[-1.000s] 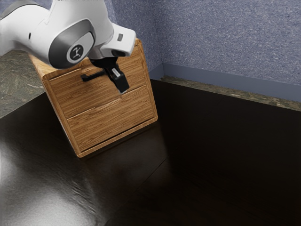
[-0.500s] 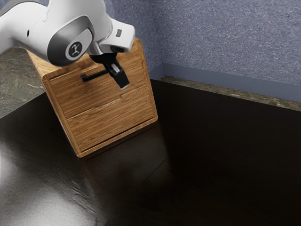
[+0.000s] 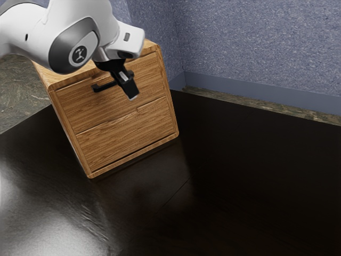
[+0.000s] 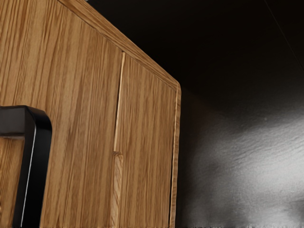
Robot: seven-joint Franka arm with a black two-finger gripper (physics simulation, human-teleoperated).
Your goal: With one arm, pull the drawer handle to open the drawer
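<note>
Drawer handle (image 3: 104,86), black and just one, sits on the top drawer (image 3: 85,109) of one wooden cabinet (image 3: 122,120). The cabinet has two drawers, and the lower drawer (image 3: 125,141) is under the first. Both look flat with the front. One white arm (image 3: 58,32) reaches in from the exterior view's left, and its one black gripper (image 3: 129,88) hangs at the handle's right end, covering that end. I cannot tell if the gripper is open or closed, or if it has hold of the handle. Up close, the handle's corner (image 4: 28,166) stands out from the wood. The cabinet stands on a shiny dark table (image 3: 240,186), with a blue wall (image 3: 256,42) behind.
</note>
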